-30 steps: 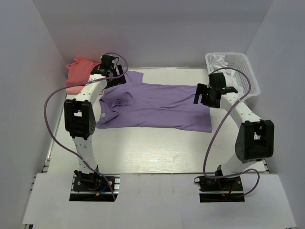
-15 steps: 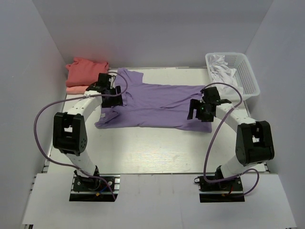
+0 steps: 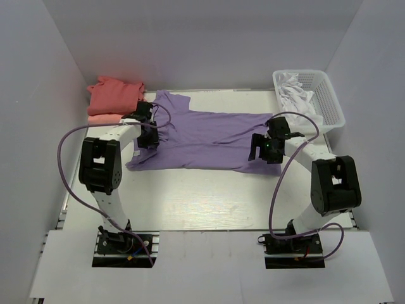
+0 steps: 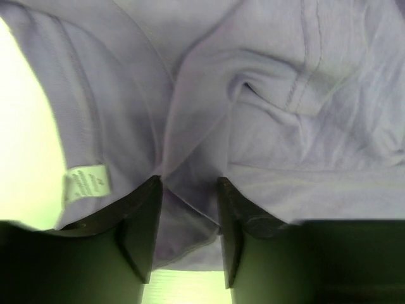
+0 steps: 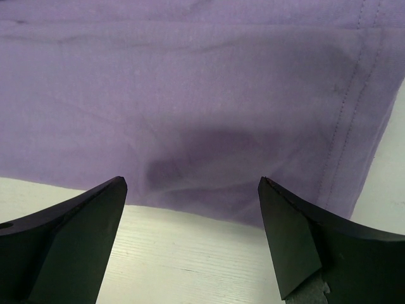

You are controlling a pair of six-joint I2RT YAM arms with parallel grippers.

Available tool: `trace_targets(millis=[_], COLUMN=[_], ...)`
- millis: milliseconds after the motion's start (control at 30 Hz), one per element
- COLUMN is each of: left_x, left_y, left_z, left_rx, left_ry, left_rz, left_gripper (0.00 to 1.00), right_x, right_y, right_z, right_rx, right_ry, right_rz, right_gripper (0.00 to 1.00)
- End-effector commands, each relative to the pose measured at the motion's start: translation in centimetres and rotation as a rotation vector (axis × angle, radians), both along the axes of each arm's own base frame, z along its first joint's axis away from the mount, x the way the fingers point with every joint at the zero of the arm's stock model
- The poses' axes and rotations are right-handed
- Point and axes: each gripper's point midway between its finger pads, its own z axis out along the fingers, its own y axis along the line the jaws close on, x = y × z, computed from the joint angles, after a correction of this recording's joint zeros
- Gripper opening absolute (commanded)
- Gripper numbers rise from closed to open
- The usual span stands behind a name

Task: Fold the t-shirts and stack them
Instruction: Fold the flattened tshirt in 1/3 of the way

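The left arm's elbow has swung inward, its left gripper [image 4: 190,183] closing on a fold of the purple shirt [image 3: 209,136], which lies across the back of the table [image 3: 209,196], while the right gripper [image 5: 192,182] hangs spread wide over its near hem.

— Bright all over from the top camera?
— Evenly lit, soft and diffuse, with only faint shadows beneath the arms on the white wood-grain tabletop [image 3: 209,202]. Sharp, slightly bent at the corners.
— And close up on the left?
— Blown out to yellowish white at the left edge beside the soft lavender-purple cloth t-shirt [image 4: 266,95]. Murky and blurred on the left gripper's black fingers [image 4: 142,228].
— On the right?
— Crisp on the stitching, dimmed by a shadow patch between the right gripper's black fingers [image 5: 69,240].
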Motion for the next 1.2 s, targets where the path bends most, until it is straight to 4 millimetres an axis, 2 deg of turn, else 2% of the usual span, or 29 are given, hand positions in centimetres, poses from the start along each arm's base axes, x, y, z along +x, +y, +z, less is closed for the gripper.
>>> trace_targets(millis=[0,33,67,167,367,400,467,500,633,733,900,967,1033,1067,1100,1133,1167], left_x=[2.1,2.5,2.1,2.5,4.0,4.2,4.6,5.1,5.7,6.9,8.2,8.7,9.2,9.2,9.5,9.5,9.6], left_y=[1.1,1.4,1.5,1.3,1.0,1.0,0.9,0.8,0.8,0.9,0.8,1.5,2.6,2.9,3.6,3.6,3.8], left_z=[2.9,2.8,1.5,0.5,1.1,1.2,2.1,2.6,3.8,5.0,4.7,3.9,4.0,3.1,3.1,3.0,2.8], left_rx=[0.057,0.078,0.086,0.090,0.085,0.083,0.079,0.077,0.078,0.111,0.154,0.201,0.265,0.281,0.300,0.300,0.315], left_ry=[-0.104,-0.104,-0.067,-0.046,-0.073,-0.083,-0.106,-0.121,-0.151,-0.183,-0.188,-0.168,-0.155,-0.130,-0.124,-0.116,-0.107], left_rz=[0.037,0.034,0.032,0.006,0.007,0.008,0.009,0.009,-0.001,-0.065,-0.185,-0.180,-0.145,-0.153,-0.148,-0.149,-0.143], left_gripper=[0.49,0.46,0.45,0.44,0.35,0.22,0.05,0.00,0.00,0.00,0.00,0.00,0.00,0.00,0.03,0.12,0.26], right_x=[0.5,0.5,0.6,0.4,0.5,0.4,0.5,0.5,0.4,0.2,0.0,-0.1,-0.1,-0.2,-0.2,-0.1,-0.2], right_y=[-0.2,-0.3,-0.2,-0.6,-0.8,-0.9,-0.9,-0.9,-0.8,-1.0,-1.2,-1.2,-1.3,-1.3,-1.2,-1.3,-1.3], right_z=[-0.1,-0.1,0.0,0.1,0.6,0.7,0.8,0.9,0.9,0.3,-0.3,-0.4,-0.6,-0.7,-0.7,-0.7,-0.8], right_rx=[-0.004,-0.007,-0.010,-0.026,-0.037,-0.037,-0.037,-0.039,-0.037,-0.046,-0.059,-0.061,-0.066,-0.068,-0.069,-0.070,-0.070], right_ry=[-0.006,-0.005,-0.008,-0.002,-0.014,-0.016,-0.017,-0.021,-0.017,0.001,0.030,0.040,0.048,0.054,0.053,0.051,0.059], right_rz=[-0.013,-0.016,-0.017,-0.022,-0.021,-0.023,-0.026,-0.023,-0.023,-0.027,-0.026,-0.027,-0.021,-0.018,-0.015,-0.016,-0.015], right_gripper=[0.90,0.90,0.90,0.90,0.90,0.90,0.90,0.90,0.90,0.90,0.90,0.90,0.90,0.90,0.90,0.90,0.90])
